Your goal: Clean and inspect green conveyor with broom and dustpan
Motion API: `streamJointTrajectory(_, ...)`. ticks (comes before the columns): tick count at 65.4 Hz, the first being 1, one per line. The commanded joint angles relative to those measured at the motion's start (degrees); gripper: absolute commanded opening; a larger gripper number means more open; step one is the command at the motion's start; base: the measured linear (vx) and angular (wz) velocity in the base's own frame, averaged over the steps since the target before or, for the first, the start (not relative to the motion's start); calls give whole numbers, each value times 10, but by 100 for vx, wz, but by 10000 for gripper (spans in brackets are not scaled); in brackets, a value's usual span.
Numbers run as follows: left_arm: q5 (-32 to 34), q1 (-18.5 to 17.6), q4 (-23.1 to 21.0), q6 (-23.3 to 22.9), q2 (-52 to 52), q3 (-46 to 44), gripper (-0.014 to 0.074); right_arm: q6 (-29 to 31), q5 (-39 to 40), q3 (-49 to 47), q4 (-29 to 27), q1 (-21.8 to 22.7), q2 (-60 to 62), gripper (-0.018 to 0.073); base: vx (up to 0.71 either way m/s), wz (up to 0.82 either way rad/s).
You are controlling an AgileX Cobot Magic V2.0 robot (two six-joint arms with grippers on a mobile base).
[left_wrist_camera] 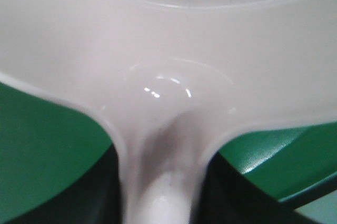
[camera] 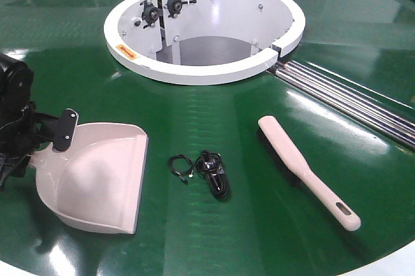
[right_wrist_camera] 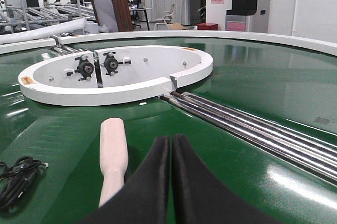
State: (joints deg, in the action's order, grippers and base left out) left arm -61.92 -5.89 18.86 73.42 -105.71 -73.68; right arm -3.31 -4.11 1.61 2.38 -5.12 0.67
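Observation:
The pale pink dustpan [camera: 104, 182] lies on the green conveyor [camera: 214, 237] at the left, its mouth toward the right. My left gripper [camera: 48, 146] is shut on the dustpan's handle; in the left wrist view the handle runs between the dark fingers [left_wrist_camera: 100, 192] into the pan [left_wrist_camera: 168, 40]. The broom [camera: 305, 169] lies flat on the belt at the right, handle end toward the front right. My right gripper [right_wrist_camera: 171, 145] is out of the front view; its black fingers are pressed together with nothing between them, just right of the broom [right_wrist_camera: 113, 150].
A white ring hub [camera: 194, 69] stands at the belt's centre, with silver rails [camera: 350, 101] running from it to the right. A small black cable loop [camera: 180, 166] and a black cable bundle [camera: 211, 169] lie between dustpan and broom.

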Motion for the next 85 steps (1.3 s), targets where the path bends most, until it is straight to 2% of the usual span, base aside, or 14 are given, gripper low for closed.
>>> streamJointTrajectory(1, -19, 0, 11, -1, 29, -22, -9, 1, 41, 2, 4, 4, 6, -8, 0, 0)
streamJointTrajectory(12, -29, -10, 10, -1, 29, -43, -8, 1, 41, 2, 4, 4, 6, -8, 0, 0)
streamJointTrajectory(32, -28, -55, 29, -4, 27, -49, -8, 1, 41, 2, 4, 4, 6, -8, 0, 0)
streamJointTrajectory(56, -57, -64, 45, -92, 17, -49, -8, 1, 41, 2, 4, 4, 6, -8, 0, 0)
streamJointTrajectory(85, -69, -89, 52, -94, 9, -64, -8, 1, 41, 2, 4, 4, 6, -8, 0, 0)
